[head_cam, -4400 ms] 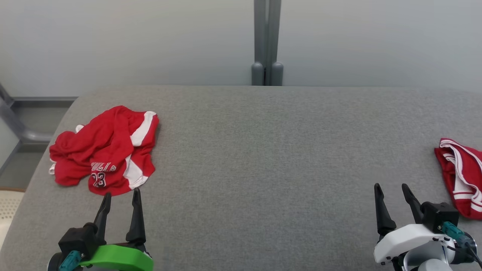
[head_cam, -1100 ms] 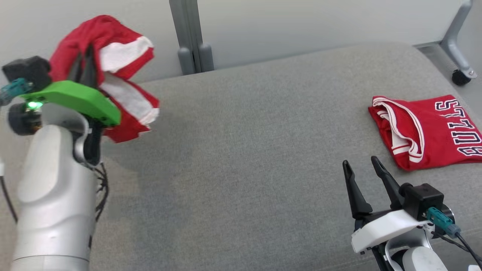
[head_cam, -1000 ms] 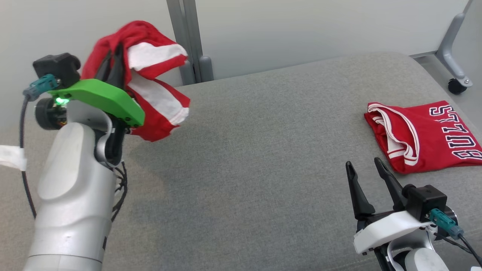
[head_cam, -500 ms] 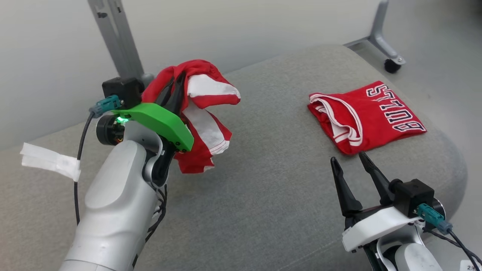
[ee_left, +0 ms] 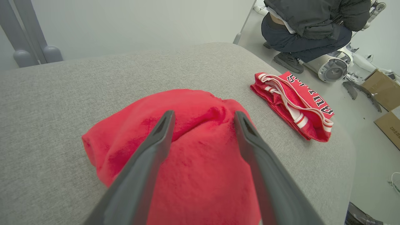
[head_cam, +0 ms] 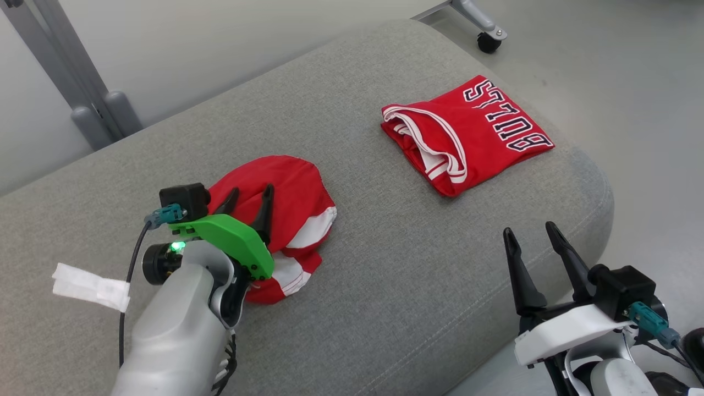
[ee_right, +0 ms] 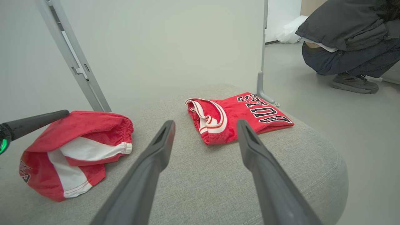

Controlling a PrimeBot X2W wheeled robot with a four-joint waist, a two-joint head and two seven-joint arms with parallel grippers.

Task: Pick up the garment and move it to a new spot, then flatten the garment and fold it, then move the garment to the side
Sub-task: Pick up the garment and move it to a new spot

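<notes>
Head view: grey padded table (head_cam: 385, 258), its far edge and rounded right end both in sight, with floor (head_cam: 632, 82) beyond. The crumpled garment (head_cam: 300, 190), red with white panels, lies left of centre, well in from every edge. The folded jersey (head_cam: 467, 135), red and lettered, lies near the far right corner, well apart from the garment. A broad bare strip of table runs between the two and down to the near edge. A grey post (head_cam: 69, 69) stands past the far left edge. The left claw (head_cam: 251, 191) is over the garment with its fingers spread wide and nothing pinched between them. Its silver forearm rises from the lower left and the fingers point away from the robot. The right claw (head_cam: 528, 229) is at the near right edge, wide apart and empty, angled toward the folded jersey. Left wrist view: the two fingers straddle a hump of red cloth that rests on the table. There is bare table to the left and beyond, and the jersey lies to the right near the rounded end. A person (ee_left: 309, 25) crouches on the floor beyond, with cardboard boxes (ee_left: 379, 89) nearby. Right wrist view: the fingers are parted over bare table with the jersey ahead. The garment lies at the left, with one dark finger of the left claw at its top edge.
</notes>
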